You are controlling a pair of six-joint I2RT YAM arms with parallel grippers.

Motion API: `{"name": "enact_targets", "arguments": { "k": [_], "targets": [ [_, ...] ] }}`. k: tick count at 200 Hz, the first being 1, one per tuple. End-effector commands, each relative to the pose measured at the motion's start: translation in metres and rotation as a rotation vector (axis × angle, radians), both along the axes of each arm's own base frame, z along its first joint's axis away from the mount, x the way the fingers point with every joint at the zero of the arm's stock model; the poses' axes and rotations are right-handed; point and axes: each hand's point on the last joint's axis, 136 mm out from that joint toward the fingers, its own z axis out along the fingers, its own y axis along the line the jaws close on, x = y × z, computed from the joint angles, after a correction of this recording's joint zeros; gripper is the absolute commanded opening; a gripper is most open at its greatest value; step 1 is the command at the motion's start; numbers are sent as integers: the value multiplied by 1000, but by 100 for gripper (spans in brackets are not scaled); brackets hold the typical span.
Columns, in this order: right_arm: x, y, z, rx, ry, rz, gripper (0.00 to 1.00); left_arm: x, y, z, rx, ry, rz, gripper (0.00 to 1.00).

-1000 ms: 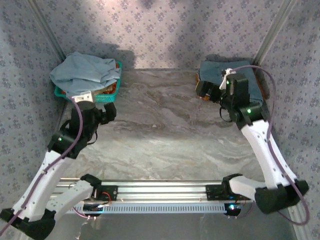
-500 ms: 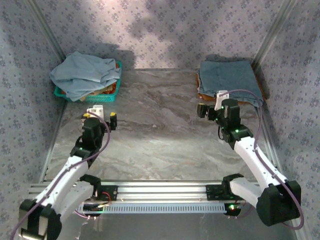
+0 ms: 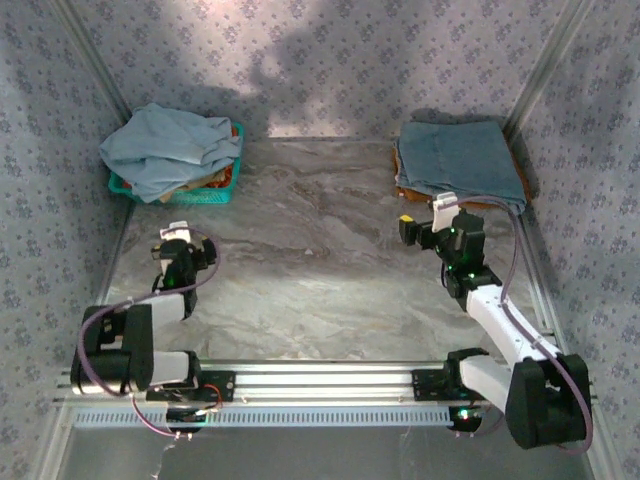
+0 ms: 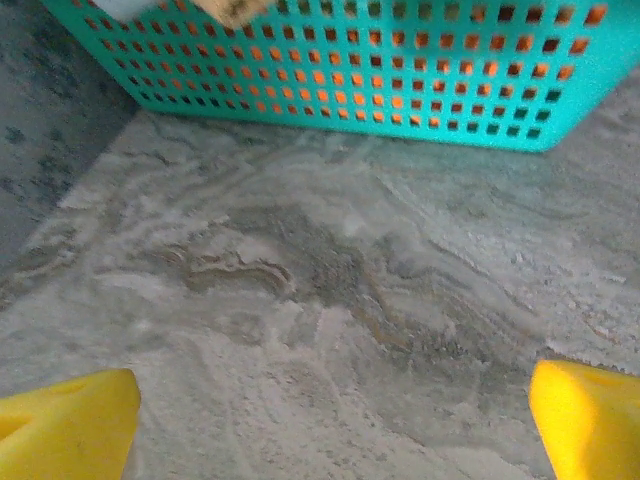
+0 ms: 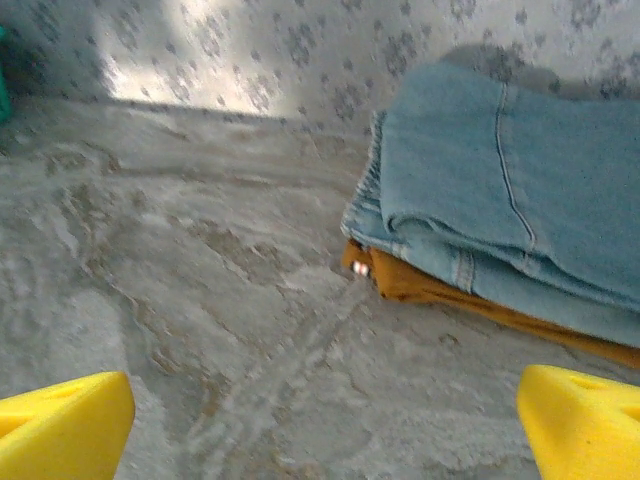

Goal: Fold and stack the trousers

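Left wrist view: the left jaws are spread wide, one yellow fingertip [image 4: 62, 424] in each lower corner, and only bare marbled bench [image 4: 330, 300] lies between them; they hold nothing. Just ahead stands a teal basket [image 4: 420, 85], with orange showing through the holes of its wall. From the top external camera the basket [image 3: 216, 197] sits at the far left of the bench, filled past its rim by a rumpled grey-blue heap [image 3: 170, 150], with an orange scrap [image 3: 224, 178] at its right edge.

The right jaws are equally wide and empty in the right wrist view, a yellow fingertip [image 5: 62, 418] low on each side over bare bench. Beyond them to the right lie the trousers [image 5: 500, 210], folded flat on top of an orange cloth [image 5: 420, 285] that peeps out beneath the near edge. From above, the trousers [image 3: 460, 160] form a neat rectangle in the far right corner, apart from the jaws, long axis running left to right along the back wall; which end is the waist cannot be told.

The left arm [image 3: 125, 340] is folded tight over its base, wrist low and aimed at the basket. The right arm [image 3: 500, 315] reaches forward and slightly left, wrist raised short of the stack.
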Motion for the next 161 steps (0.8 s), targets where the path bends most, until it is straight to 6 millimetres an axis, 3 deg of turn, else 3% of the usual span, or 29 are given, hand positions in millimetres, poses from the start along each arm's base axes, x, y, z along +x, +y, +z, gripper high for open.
{"name": "enact_targets", "arguments": {
  "k": [1,23,59,80,101,129,161],
  "targets": [
    [2,-25,-17,-42,-9,-101,100,26,-11,31,-15,-160,-74,100],
    [-3,-50,-36,-80,-9,-205,100,35,-12,14,-27,-150,-90,100],
    [-2,-62,-68,-50,-22,-211,100,48,-22,6,-38,-46,-150,100],
    [10,-60,-74,-9,-24,-180,100,49,-22,7,-34,-52,-152,99],
    [25,-49,-102,-17,37,-108,100,48,-21,7,-35,-51,-150,99],
    [34,-71,-104,2,93,-229,100,48,-22,6,-34,-49,-151,100],
    [34,-71,-105,-5,96,-234,100,48,-22,6,-35,-49,-152,100]
  ]
}}
